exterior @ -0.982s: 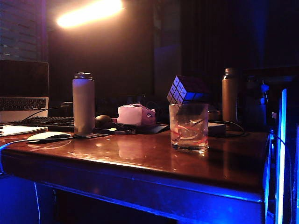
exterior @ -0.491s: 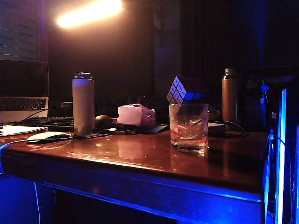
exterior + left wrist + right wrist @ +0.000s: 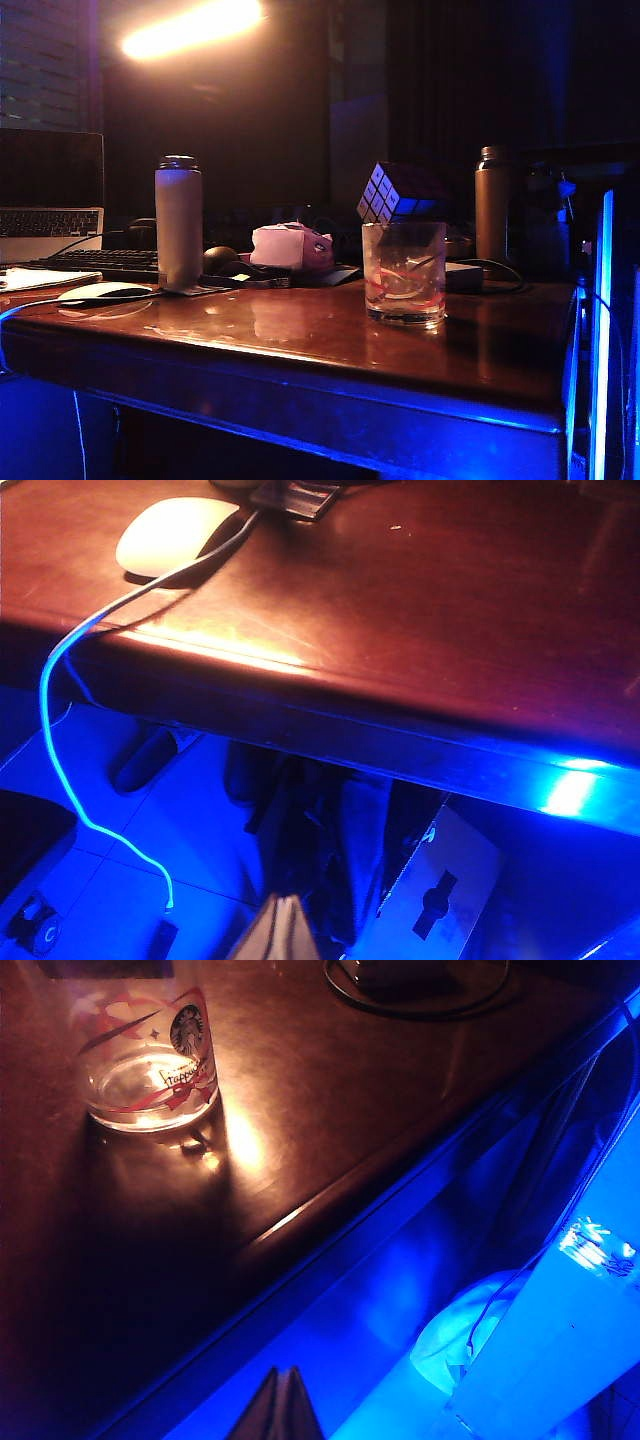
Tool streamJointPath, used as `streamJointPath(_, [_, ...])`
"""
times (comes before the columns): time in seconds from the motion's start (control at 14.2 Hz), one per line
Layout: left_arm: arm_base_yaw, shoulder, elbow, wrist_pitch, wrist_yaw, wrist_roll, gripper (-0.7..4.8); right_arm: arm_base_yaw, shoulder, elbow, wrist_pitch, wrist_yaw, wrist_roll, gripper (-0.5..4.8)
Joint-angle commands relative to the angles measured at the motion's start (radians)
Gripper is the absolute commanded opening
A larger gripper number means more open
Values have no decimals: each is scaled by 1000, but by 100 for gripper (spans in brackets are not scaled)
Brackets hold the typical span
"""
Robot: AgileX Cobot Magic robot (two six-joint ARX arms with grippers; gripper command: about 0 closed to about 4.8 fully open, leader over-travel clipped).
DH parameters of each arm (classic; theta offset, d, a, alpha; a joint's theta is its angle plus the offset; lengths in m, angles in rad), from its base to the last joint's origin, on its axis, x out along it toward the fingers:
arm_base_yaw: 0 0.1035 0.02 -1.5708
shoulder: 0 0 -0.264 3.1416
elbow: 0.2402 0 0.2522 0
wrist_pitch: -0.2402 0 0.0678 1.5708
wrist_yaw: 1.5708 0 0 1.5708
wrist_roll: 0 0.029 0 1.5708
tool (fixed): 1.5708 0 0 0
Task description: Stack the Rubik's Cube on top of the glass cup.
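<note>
Right gripper [image 3: 283, 1405] shut; Rubik's Cube [image 3: 398, 192] seemingly tilted atop glass cup [image 3: 404, 272].

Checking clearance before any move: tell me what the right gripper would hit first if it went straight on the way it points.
Probably the table's front edge. The shut right gripper sits off the table, pointing at it; the glass cup stands beyond, off to one side. Depth is unclear.

One stickered Rubik's Cube [image 3: 398, 192]; one clear glass cup [image 3: 404, 272]; two tall cylindrical bottles, pale [image 3: 179, 222] and dark metal [image 3: 491, 203]; one white mouse [image 3: 103, 292].
</note>
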Motion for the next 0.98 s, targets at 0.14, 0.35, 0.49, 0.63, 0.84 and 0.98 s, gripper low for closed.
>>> streamJointPath(0.14, [-1,0,-2,9,-2,-3,4,0,0,-3,3,0,4,-1])
streamJointPath(0.35, [-1,0,-2,9,-2,-3,4,0,0,-3,3,0,4,-1])
streamJointPath(0.49, [-1,0,-2,9,-2,-3,4,0,0,-3,3,0,4,-1])
streamJointPath(0.63, [-1,-1,-2,9,-2,-3,4,0,-18,-3,3,2,4,-1])
streamJointPath(0.84, [1,-39,-2,5,-2,-3,4,-31,-74,-6,10,-3,4,0])
streamJointPath(0.98, [12,-93,-2,5,0,-3,4,-131,-98,-6,11,-8,4,0])
